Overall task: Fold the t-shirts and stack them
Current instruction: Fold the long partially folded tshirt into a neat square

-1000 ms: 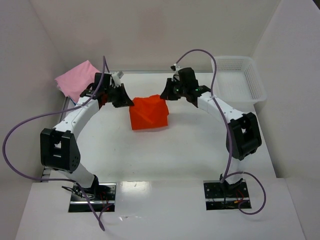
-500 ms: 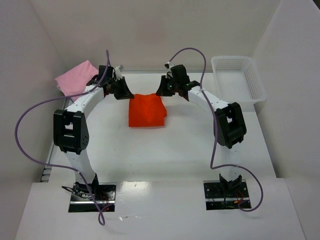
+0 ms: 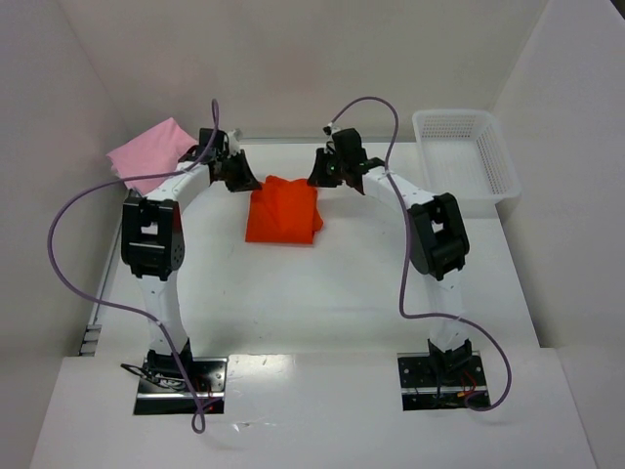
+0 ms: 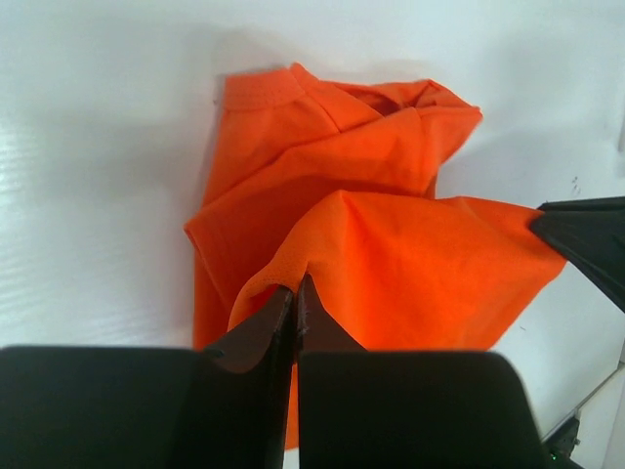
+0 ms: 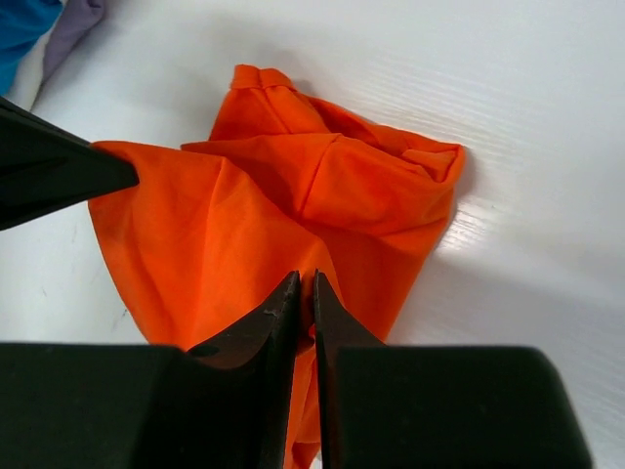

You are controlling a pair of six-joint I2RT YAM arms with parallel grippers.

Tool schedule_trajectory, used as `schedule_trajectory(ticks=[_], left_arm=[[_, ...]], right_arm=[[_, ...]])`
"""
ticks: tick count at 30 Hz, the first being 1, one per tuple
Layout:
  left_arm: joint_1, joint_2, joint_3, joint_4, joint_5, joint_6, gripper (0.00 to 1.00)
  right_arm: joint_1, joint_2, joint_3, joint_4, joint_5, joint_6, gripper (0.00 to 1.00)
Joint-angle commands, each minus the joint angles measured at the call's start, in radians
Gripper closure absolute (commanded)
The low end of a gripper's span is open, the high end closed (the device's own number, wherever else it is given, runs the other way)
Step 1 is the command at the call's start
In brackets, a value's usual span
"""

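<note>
1. left end effector (image 4: pixel 295 285): jaws nearly together, pinching a corner of the orange shirt (image 3: pixel 283 213).
2. right end effector (image 5: pixel 304 283): likewise, pinching the opposite corner.
3. orange shirt is held stretched between both end effectors, near the middle of the desk's (image 3: pixel 312 293) far edge.

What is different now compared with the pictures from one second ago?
The orange t-shirt, held up before, was laid flatter and slightly farther back. The left gripper and right gripper still pinch its edge. The pink t-shirt and basket stayed.
</note>
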Motion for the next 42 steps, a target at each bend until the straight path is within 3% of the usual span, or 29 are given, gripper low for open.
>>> schedule_trajectory(ticks=[1, 5, 26, 34, 42], left_arm=[[0.007, 0.025, 0.074, 0.063, 0.000, 0.007, 0.96], [0.007, 0.058, 0.139, 0.063, 0.000, 0.007, 1.00], [0.016, 0.083, 0.332, 0.073, 0.046, -0.002, 1.00], [0.007, 0.251, 0.567, 0.021, 0.060, -0.024, 1.00], [-0.002, 0.541, 0.996, -0.071, 0.011, -0.091, 0.98]], right_arm=[[-0.020, 0.002, 0.030, 0.059, 0.047, -0.007, 0.84], [-0.038, 0.002, 0.030, 0.068, 0.047, -0.007, 0.86], [-0.058, -0.062, 0.136, 0.068, 0.056, -0.027, 0.92], [-0.110, -0.030, 0.145, 0.087, 0.065, -0.017, 0.92], [-0.150, 0.064, 0.211, 0.117, 0.074, 0.005, 0.92]])
